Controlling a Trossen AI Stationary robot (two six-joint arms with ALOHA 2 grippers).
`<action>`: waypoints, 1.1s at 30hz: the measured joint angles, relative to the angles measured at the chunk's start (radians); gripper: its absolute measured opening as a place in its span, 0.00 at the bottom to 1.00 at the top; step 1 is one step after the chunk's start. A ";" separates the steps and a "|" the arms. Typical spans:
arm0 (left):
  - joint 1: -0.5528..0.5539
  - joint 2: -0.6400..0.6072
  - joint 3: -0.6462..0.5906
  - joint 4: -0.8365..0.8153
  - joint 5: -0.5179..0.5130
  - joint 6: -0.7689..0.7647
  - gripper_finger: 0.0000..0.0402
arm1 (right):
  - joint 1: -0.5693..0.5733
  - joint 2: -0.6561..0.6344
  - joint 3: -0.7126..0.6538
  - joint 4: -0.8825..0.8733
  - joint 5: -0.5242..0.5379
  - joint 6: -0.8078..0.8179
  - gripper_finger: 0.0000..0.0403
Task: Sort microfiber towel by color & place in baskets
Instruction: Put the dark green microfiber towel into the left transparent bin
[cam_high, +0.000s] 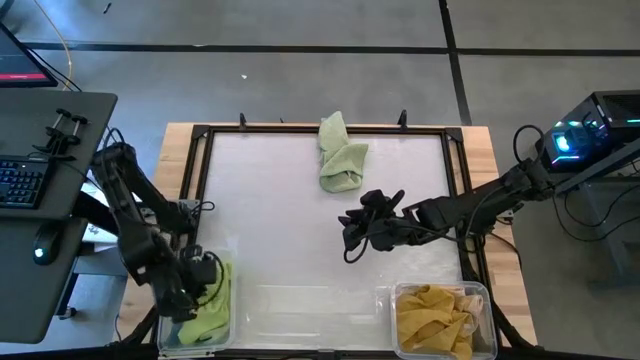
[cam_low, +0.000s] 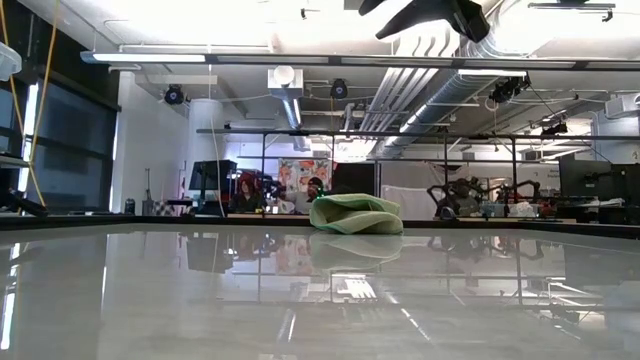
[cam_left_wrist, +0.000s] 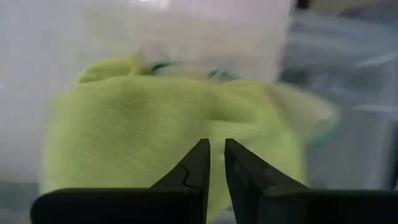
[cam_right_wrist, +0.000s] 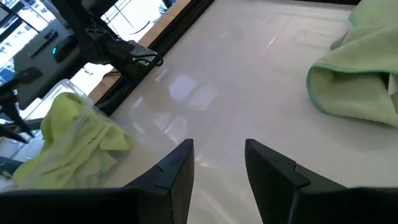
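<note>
Baskets: two clear tubs sit at the near edge of the table; the left basket (cam_high: 228, 325) holds a lime-green towel (cam_high: 212, 305), the right basket (cam_high: 480, 296) holds bunched yellow towels (cam_high: 436, 318)
Left gripper: left gripper (cam_left_wrist: 216, 163) sits low over the left basket, right above the lime-green towel; fingers (cam_left_wrist: 198, 163) drawn almost together with a thin slit between them, nothing pinched in that slit; towel fills the wrist view just beyond the tips
Right gripper: right gripper (cam_high: 350, 238) hangs above bare table near the middle, well apart from both baskets; fingers (cam_right_wrist: 178, 165) spread with a clear gap, holding nothing
Far towel: a pale green towel (cam_high: 340, 152) lies crumpled at the far edge of the white work surface (cam_high: 290, 210); in the low view it sits alone as a soft mound (cam_low: 356, 214)
</note>
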 joint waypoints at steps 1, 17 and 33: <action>0.000 -0.009 0.018 0.001 -0.008 -0.011 0.09 | -0.001 0.000 0.000 0.000 -0.001 0.003 0.35; 0.070 -0.049 0.170 0.166 -0.783 0.088 0.09 | -0.145 0.008 0.000 0.041 -0.032 -0.132 0.54; 0.567 -0.050 0.170 0.363 -0.815 0.404 0.09 | -0.525 0.044 0.001 -0.141 -0.175 -0.529 0.67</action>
